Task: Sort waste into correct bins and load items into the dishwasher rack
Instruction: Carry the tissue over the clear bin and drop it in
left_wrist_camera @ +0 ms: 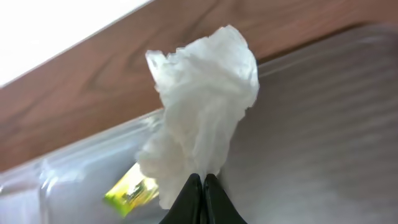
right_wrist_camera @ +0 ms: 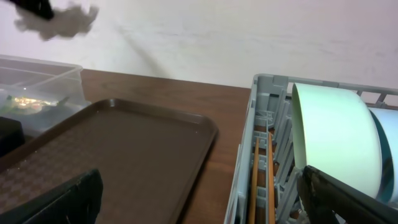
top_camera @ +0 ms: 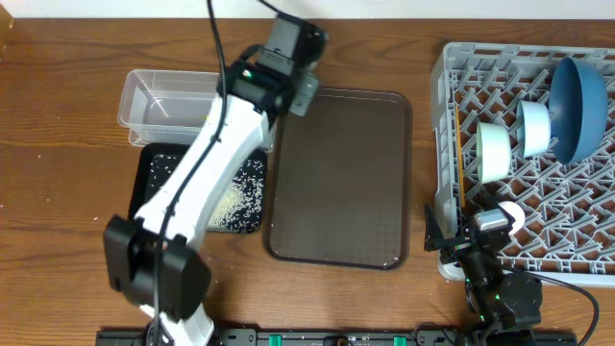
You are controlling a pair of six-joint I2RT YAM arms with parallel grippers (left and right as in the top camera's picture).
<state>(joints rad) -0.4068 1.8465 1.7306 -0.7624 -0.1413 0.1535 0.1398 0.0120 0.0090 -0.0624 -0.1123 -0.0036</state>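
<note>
Left fingers [left_wrist_camera: 190,200] pinch shut on the tissue [left_wrist_camera: 205,106] over the brown tray's [top_camera: 336,173] far corner, the tub [top_camera: 159,96] just to their left.

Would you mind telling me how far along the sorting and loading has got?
Done: the dark-blue bowl, white-blue bowl, pale-green bowl and chopsticks sit in the rack; rice lies in the black tray, the wrapper in the clear tub. In hand: the left claw pinches the tissue. Left: dropping it in a bin.

Bright even light, soft blurry wrist views
</note>
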